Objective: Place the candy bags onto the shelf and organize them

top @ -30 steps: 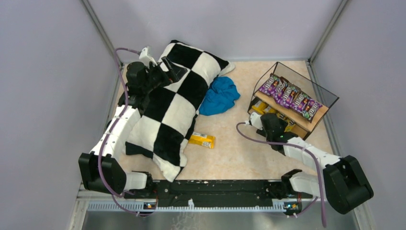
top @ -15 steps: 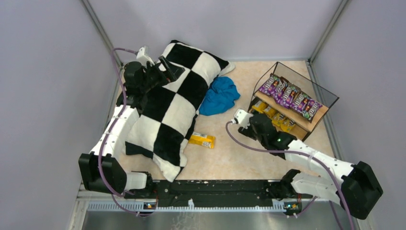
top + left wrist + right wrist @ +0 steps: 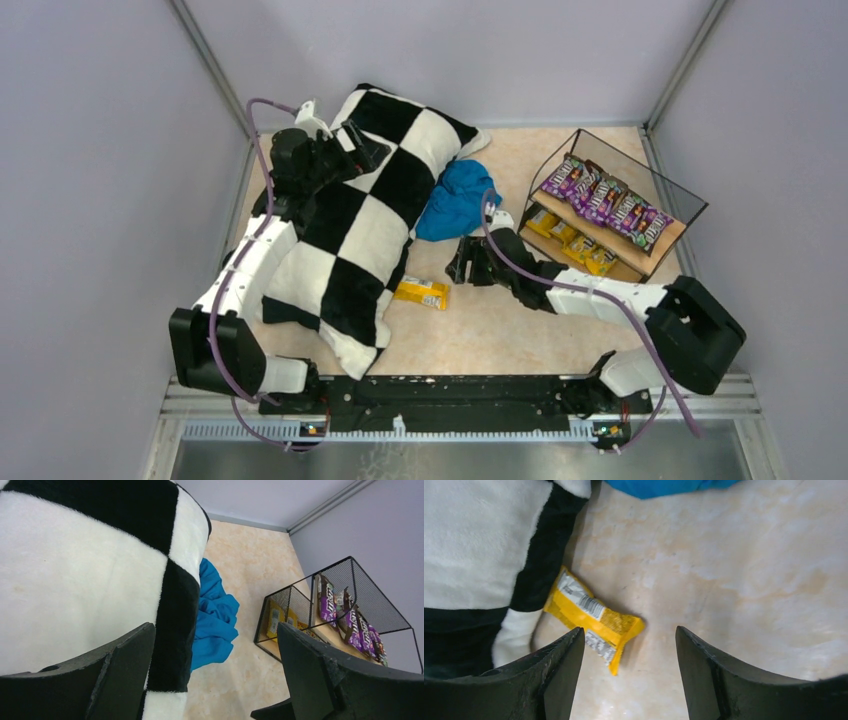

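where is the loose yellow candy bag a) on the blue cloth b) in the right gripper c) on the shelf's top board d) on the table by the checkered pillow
D: the yellow candy bag lies flat on the table beside the checkered pillow, below the open, empty right gripper.

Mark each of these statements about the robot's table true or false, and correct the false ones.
1. The purple bags lie on the top board of the shelf. True.
2. The right claw is shut on a yellow bag. False: it is open and empty; the loose yellow bag lies on the table beside the pillow.
3. The blue cloth lies between the pillow and the shelf. True.
4. The left claw grips the blue cloth. False: it is open and empty, over the pillow.
5. The shelf's lower board is bare. False: yellow bags lie on it.
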